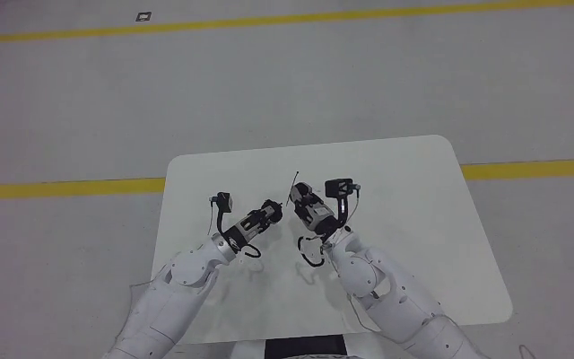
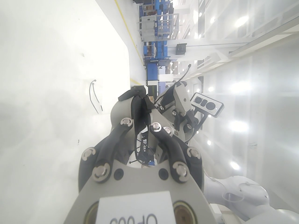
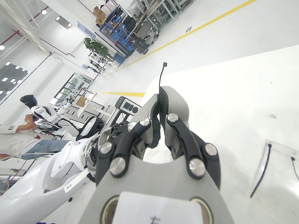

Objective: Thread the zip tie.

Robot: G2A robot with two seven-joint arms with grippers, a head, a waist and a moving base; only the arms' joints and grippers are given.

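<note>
Your right tool pinches the zip tie: thin black strip, long axis straight out past the tip, square head pointing away. Left tool pressed together.

A factory-floor robotics lab is suggested: the pale floor is marked with yellow lines, blue bin racks and metal equipment frames are ranged in the background, a second white robot is seen beyond, and ceiling lights are hung overhead.

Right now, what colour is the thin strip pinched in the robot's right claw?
Black. The zip tie shows best in the right wrist view.
</note>
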